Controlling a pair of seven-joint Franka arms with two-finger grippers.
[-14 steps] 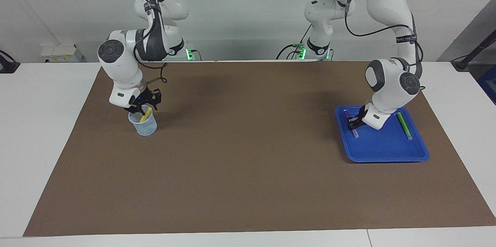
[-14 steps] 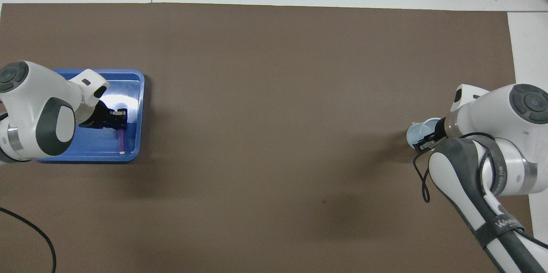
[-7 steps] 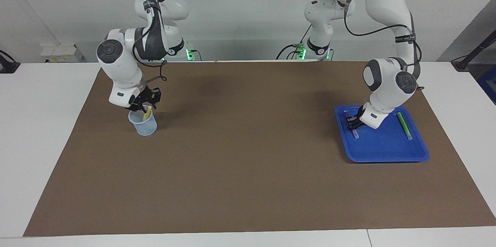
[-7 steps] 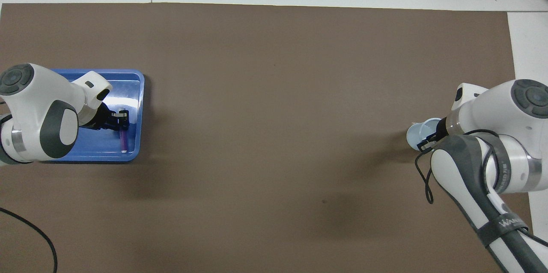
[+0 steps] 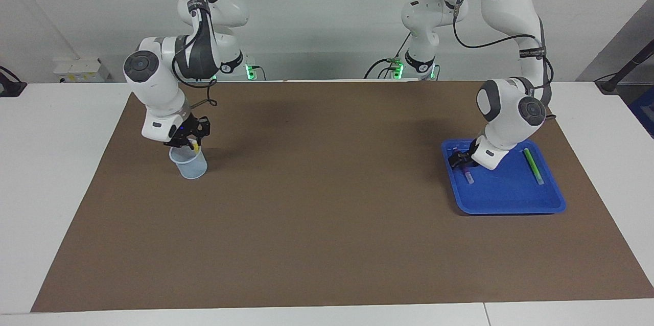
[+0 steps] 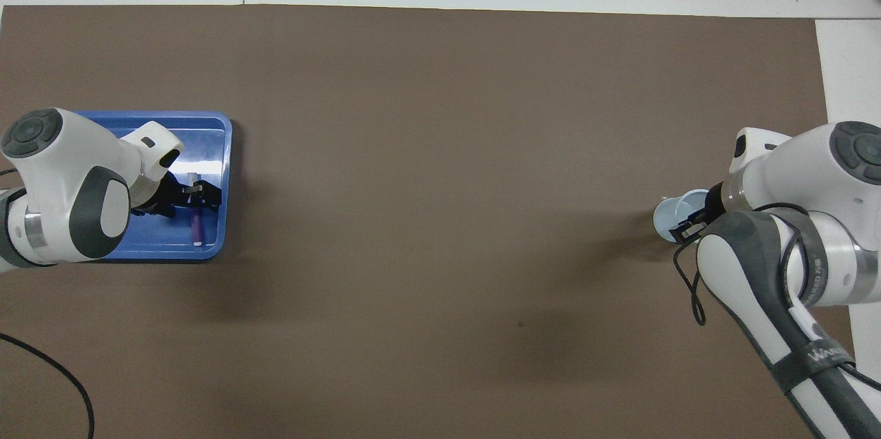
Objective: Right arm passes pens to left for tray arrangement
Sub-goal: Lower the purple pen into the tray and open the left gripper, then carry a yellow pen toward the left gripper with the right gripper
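- The left gripper point(image 5: 458, 158) has let go within the last second: its jaws, clenched on the purple pen point(image 5: 467, 175) a moment ago, now stand spread and released, and the hand is still down at the pen.
- The purple pen lies flat in the blue tray point(image 5: 511, 198), along the tray side toward the table's middle, with the left gripper just over its middle.
- The green pen point(image 5: 533, 166) lies in the same tray, along the side toward the left arm's end of the surface, well apart from the purple one.
- So two of the three pens look placed; judged from this, the second placement is just finished.
- Meanwhile the right gripper point(image 5: 187, 138) has drawn its jaws together at the mouth of the translucent cup point(image 5: 189, 163), which stands at the right arm's end of the brown mat point(image 5: 327, 213).
- Its jaws are clenched on the yellow pen point(image 5: 194, 144), whose top pokes up out of the cup; the pen is not yet out.
- The likely next step is lifting the yellow pen clear and carrying it toward the middle for a handover, while the left arm clears the tray.
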